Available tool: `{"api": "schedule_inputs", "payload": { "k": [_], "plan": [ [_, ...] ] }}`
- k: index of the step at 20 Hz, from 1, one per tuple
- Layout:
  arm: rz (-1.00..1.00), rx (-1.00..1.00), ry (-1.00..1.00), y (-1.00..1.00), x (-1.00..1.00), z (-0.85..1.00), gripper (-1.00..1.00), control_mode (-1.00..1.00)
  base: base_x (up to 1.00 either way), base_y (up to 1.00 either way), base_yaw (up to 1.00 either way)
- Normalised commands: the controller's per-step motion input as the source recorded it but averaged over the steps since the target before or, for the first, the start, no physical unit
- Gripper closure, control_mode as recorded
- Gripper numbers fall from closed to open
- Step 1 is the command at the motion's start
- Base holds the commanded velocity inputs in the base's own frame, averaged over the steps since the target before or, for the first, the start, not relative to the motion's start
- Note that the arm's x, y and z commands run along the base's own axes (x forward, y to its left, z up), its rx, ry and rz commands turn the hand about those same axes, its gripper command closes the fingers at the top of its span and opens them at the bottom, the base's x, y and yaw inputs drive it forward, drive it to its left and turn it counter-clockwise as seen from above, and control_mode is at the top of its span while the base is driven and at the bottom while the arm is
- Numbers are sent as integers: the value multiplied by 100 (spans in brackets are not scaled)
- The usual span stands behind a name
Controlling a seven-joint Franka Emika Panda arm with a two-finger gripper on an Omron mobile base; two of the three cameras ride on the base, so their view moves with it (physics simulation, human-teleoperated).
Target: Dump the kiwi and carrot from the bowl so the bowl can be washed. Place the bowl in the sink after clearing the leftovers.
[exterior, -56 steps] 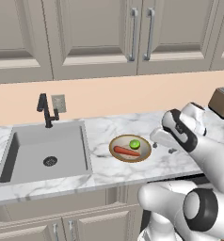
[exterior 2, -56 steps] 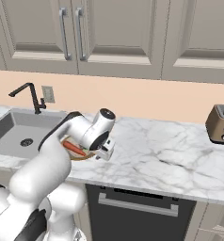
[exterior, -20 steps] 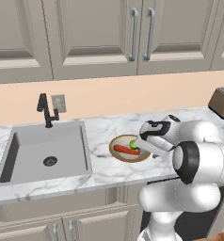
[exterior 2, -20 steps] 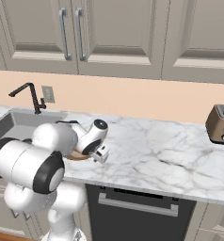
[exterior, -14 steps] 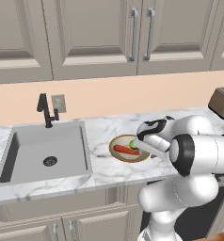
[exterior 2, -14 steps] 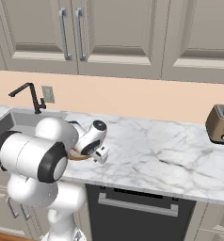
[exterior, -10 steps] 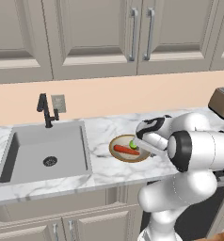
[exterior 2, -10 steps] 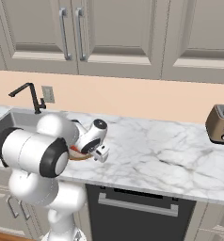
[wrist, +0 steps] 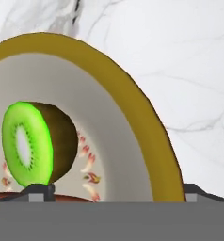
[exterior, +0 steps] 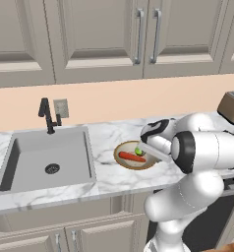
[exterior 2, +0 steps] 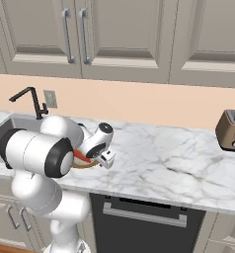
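Hand [wrist: 111,189] is down at the bowl [exterior: 131,163], fingers spread wide, not gripping anything. In the hand view the 2 fingertips [wrist: 36,191] straddle the bowl's brown rim [wrist: 147,136]: one tip inside by the kiwi [wrist: 36,143], the other outside over the marble.

Bowl sits flat on the white marble worktop [exterior: 104,179], just right of the sink [exterior: 45,160], apart from it. Kiwi [exterior: 139,152] and carrot [exterior: 129,157] are both in the bowl: kiwi toward the hand's side, carrot lying across the middle, the 2 just beside each other. In the hand view the kiwi is a cut half, green face showing.

Sink basin has a dark round drain [exterior: 52,169], black faucet [exterior: 46,114] behind it. From the right base view the arm hides most of the bowl; an edge of it and a bit of carrot [exterior 2: 80,155] show. Toaster [exterior 2: 231,130] stands far right on the worktop, well apart.
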Motion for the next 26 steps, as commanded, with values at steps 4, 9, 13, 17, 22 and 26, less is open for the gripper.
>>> {"api": "schedule_inputs", "payload": {
  "k": [4,9,13,17,22,26],
  "plan": [
    [0,0,0,0,0,0,100,-100,0,0,0],
    [0,0,0,0,0,0,100,-100,0,0,0],
    [0,0,-7,0,-6,13,100,-100,0,0,0],
    [-3,0,-20,0,-18,67,100,-100,0,0,0],
    [0,4,-15,0,-16,94,100,-100,0,0,0],
    [0,12,-5,6,-29,100,100,-100,0,0,0]
  ]
}}
